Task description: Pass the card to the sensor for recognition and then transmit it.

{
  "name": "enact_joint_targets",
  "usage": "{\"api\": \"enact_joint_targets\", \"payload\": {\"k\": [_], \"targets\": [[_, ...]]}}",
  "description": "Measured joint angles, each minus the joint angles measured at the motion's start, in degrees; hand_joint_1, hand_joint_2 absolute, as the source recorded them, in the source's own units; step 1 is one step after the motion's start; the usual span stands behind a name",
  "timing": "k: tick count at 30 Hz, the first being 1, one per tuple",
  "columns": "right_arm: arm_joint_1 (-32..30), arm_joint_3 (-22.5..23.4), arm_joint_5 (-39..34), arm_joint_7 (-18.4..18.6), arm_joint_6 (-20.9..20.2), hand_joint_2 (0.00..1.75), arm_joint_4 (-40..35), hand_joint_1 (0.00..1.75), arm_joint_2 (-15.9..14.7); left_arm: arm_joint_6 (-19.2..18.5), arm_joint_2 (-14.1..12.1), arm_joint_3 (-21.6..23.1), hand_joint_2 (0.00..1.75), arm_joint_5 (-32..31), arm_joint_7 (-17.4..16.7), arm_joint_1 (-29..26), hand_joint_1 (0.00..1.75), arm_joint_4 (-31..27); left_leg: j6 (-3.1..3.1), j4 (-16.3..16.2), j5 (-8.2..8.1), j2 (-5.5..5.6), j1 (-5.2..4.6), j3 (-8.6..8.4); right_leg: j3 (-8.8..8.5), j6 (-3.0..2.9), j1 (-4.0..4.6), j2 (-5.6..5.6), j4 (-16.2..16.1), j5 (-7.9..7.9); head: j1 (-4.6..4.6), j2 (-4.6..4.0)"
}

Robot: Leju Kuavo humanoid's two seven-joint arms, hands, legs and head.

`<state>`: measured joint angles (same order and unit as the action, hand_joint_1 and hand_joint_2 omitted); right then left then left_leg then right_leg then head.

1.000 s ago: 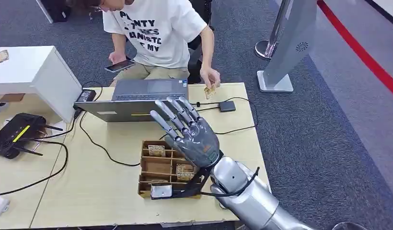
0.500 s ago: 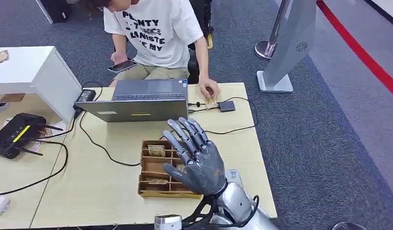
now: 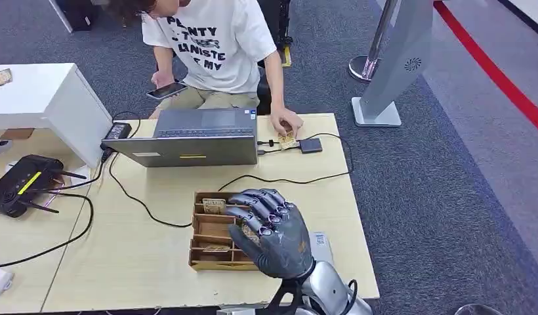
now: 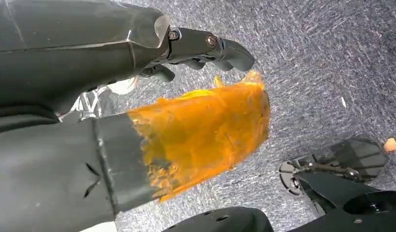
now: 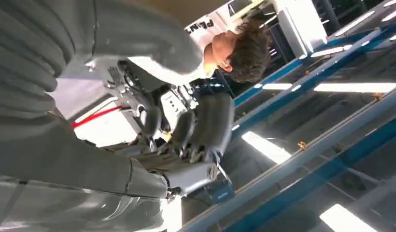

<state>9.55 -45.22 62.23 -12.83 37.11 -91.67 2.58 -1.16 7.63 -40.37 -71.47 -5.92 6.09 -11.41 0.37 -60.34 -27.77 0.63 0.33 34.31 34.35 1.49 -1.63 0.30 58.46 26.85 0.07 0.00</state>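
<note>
A cardboard divider box (image 3: pixel 214 233) is sitting on the desk (image 3: pixel 148 262) as the right robot hand (image 3: pixel 269 230), fingers curling and holding nothing, is hovering over it while a person's hand (image 3: pixel 284 125) is pressing the card (image 3: pixel 288 140) beside the black sensor (image 3: pixel 311 145).

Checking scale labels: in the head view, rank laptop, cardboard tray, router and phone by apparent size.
1. laptop
2. cardboard tray, partly hidden by the right hand
3. router; close to the tray, so that order is unsure
4. phone
</note>
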Motion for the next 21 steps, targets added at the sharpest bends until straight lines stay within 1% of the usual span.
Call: {"api": "enact_joint_targets", "payload": {"k": [1,2,4,5,6,10,12,13,14,15,16,17,20,21], "targets": [[-0.1,-0.09,-0.13,0.0,0.0,1.75,-0.09,1.26,-0.07,0.0,0.02,-0.18,0.0,0.07,0.0,-0.03,0.0,0.0,0.0,0.0,0.0,0.0,0.0,0.0,0.0,0.0,0.0,0.0,0.0,0.0,-0.02,0.0],[-0.2,-0.18,-0.26,0.0,0.0,1.75,-0.15,1.06,-0.15,0.02,0.02,-0.28,0.0,0.24,0.0,-0.06,0.0,0.0,0.0,0.0,0.0,0.0,0.0,0.0,0.0,0.0,0.0,0.0,0.0,0.0,0.0,0.0],[-0.31,-0.44,-0.68,0.04,0.0,1.75,-0.15,0.8,-0.42,0.13,0.04,-0.42,0.0,0.33,0.0,-0.17,0.0,0.0,0.0,0.0,0.0,0.0,0.0,0.0,0.0,0.0,0.0,0.0,0.0,0.0,0.0,0.0],[-0.29,-0.63,-0.9,0.11,-0.04,1.75,-0.09,0.47,-0.63,0.13,0.04,-0.59,0.0,0.33,0.0,-0.22,0.0,0.0,0.0,0.0,0.0,0.0,0.0,0.0,0.0,0.0,0.0,0.0,0.0,0.0,0.0,0.0],[-0.28,-0.72,-1.01,0.22,-0.07,1.75,0.11,0.42,-0.77,0.13,0.04,-0.7,0.0,0.33,0.0,-0.24,0.0,0.0,0.0,0.0,0.0,0.0,0.0,0.0,0.0,0.0,0.0,0.0,0.0,0.0,0.0,0.0],[-0.12,-1.12,0.33,1.49,-0.15,1.75,1.53,0.44,-1.09,0.11,0.04,-0.88,0.0,0.33,-0.11,-0.25,0.0,0.0,0.0,0.0,0.0,0.0,0.0,0.0,0.0,0.0,0.0,0.0,0.0,0.0,-0.02,0.0],[0.04,-1.27,1.09,1.99,-0.18,1.75,2.3,0.47,-1.27,0.11,0.04,-0.96,0.0,0.31,-0.15,-0.25,0.0,0.0,0.0,0.0,0.0,0.0,0.0,0.0,0.0,0.0,0.0,0.0,0.0,0.0,0.0,0.0],[0.16,-1.4,1.53,2.14,-0.18,1.75,2.65,0.52,-1.36,0.11,0.02,-1.05,0.0,0.28,-0.15,-0.26,0.0,0.0,0.0,0.0,0.0,0.0,0.0,0.0,0.0,0.0,0.0,0.0,0.0,0.0,0.0,0.0],[0.2,-1.49,1.85,2.34,-0.18,1.75,2.93,0.47,-1.44,0.09,0.02,-1.07,0.0,0.24,-0.15,-0.26,0.0,0.0,0.0,0.0,0.0,0.0,0.0,0.0,0.0,0.0,0.0,0.0,0.0,0.0,0.0,0.0],[0.25,-1.51,2.19,2.58,-0.22,1.75,3.17,0.54,-1.49,0.09,0.02,-1.09,0.0,0.22,-0.15,-0.26,0.0,0.0,0.0,0.0,0.0,0.0,0.0,0.0,0.0,0.0,0.0,0.0,0.0,0.0,0.0,0.0],[0.38,-1.55,3.0,3.15,-0.31,1.75,3.48,0.65,-1.6,0.07,0.02,-1.09,0.0,0.15,-0.15,-0.26,0.0,0.0,0.0,0.0,0.0,0.0,0.0,0.0,0.0,0.0,0.0,0.0,0.0,0.0,0.0,0.0],[0.5,-1.6,3.72,3.67,-0.33,1.75,3.78,0.68,-1.75,0.07,0.02,-1.09,0.0,0.15,-0.15,-0.25,0.0,0.0,0.0,0.0,0.0,0.0,0.0,0.0,0.0,0.0,0.0,0.0,0.0,0.0,0.0,0.0],[0.89,-1.73,5.24,5.09,-0.5,1.75,4.74,1.12,-2.43,0.04,0.02,-1.09,0.0,0.0,-0.2,-0.25,0.0,0.0,0.0,0.0,0.0,0.0,0.0,0.01,0.0,0.0,0.0,0.0,0.0,0.0,0.0,0.0],[1.01,-1.75,5.66,5.55,-0.57,1.75,4.99,1.13,-2.71,0.04,0.02,-1.09,0.0,0.0,-0.24,-0.25,0.0,0.0,0.0,0.0,0.0,0.0,0.0,0.0,-0.01,0.0,0.0,0.0,0.0,0.0,0.0,0.0]]}}
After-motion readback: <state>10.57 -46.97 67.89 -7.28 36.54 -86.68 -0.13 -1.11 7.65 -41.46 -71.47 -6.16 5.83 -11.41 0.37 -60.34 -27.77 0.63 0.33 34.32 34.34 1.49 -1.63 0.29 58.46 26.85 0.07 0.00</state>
